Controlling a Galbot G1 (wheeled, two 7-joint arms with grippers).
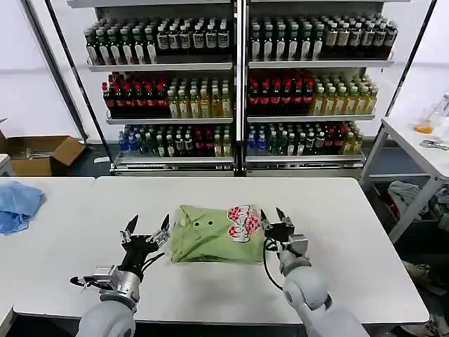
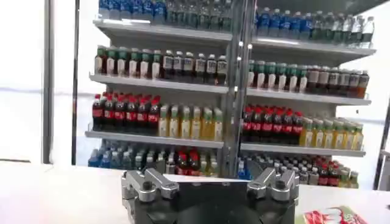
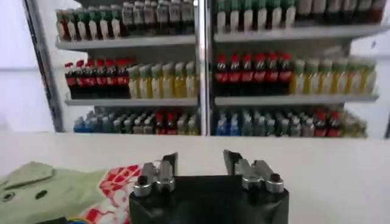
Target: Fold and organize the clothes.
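One folded T-shirt (image 1: pixel 210 235) at the table's (image 1: pixel 351 210) middle, between my two grippers.

My left gripper (image 1: pixel 147 232) hovers just beside the shirt's left edge, fingers spread, holding nothing; my right gripper (image 1: pixel 275 217) sits at the right edge near the red-and-white print (image 1: pixel 243 222), fingers likewise apart and empty. I judge the risk to be a careless nudge or snag from either side dragging the bundle open and undoing the fold. Count: one green shirt, one blue cloth (image 1: pixel 17 205) well apart to the left, two grippers.
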